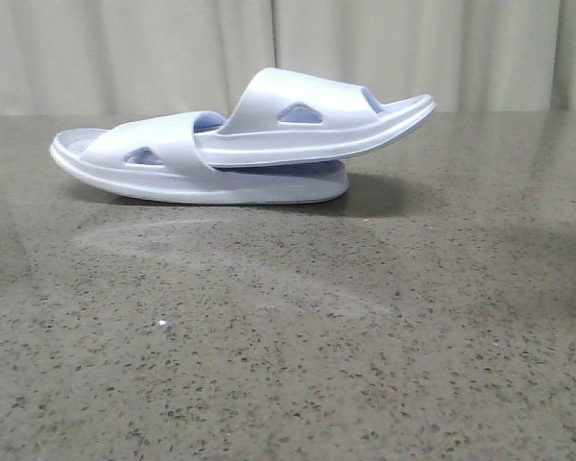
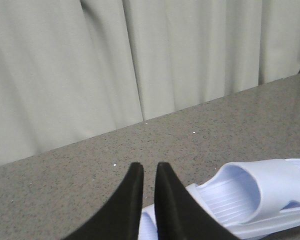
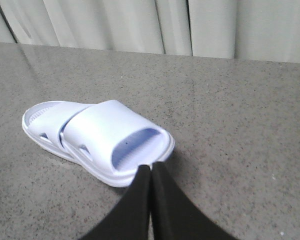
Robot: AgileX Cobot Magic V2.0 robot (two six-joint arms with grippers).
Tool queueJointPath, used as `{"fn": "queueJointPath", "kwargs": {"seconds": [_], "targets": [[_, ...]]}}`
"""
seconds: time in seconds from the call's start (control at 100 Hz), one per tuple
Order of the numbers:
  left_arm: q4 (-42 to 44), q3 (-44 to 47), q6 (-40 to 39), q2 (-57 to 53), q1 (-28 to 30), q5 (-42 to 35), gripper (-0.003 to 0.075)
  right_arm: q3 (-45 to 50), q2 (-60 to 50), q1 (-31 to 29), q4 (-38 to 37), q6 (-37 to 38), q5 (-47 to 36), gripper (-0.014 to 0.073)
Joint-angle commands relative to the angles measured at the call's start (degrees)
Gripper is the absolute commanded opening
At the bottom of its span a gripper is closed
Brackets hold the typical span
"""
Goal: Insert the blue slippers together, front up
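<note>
With both slippers (image 1: 240, 144) nested mid-table (image 1: 365, 336), we keep the left gripper (image 2: 149, 170) nearly closed and right gripper (image 3: 151, 170) clenched, both empty; a nudge could unseat the upper slipper.

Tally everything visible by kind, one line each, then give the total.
Blue slippers: 2, the upper slipper pushed under the strap of the lower slipper
Grippers: 2, the left gripper and the right gripper, both empty
Table: 1
Total: 5
</note>
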Motion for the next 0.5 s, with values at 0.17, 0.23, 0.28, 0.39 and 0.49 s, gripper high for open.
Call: {"fn": "queueJointPath", "kwargs": {"seconds": [0.17, 0.23, 0.28, 0.39, 0.49], "targets": [[-6.21, 11.40, 0.00, -10.66, -1.40, -7.15, 0.0015, 11.89, -12.90, 0.31, 2.01, -0.31, -3.15, -0.0079], [-7.56, 14.56, 0.00, -12.84, -1.40, -8.44, 0.0015, 14.12, -15.58, 0.31, 2.31, -0.31, -3.15, -0.0079], [-8.55, 16.84, 0.00, -15.17, -1.40, -9.37, 0.0015, 15.88, -17.17, 0.31, 2.31, -0.31, -3.15, -0.0079], [-10.78, 20.71, 0.00, -19.37, -1.40, -10.59, 0.0015, 19.12, -18.96, 0.31, 4.54, -0.31, -4.49, -0.0080], [-11.32, 22.27, 0.00, -22.19, -1.40, -11.03, 0.0015, 20.40, -19.25, 0.31, 10.00, -0.31, -4.16, -0.0080]]}}
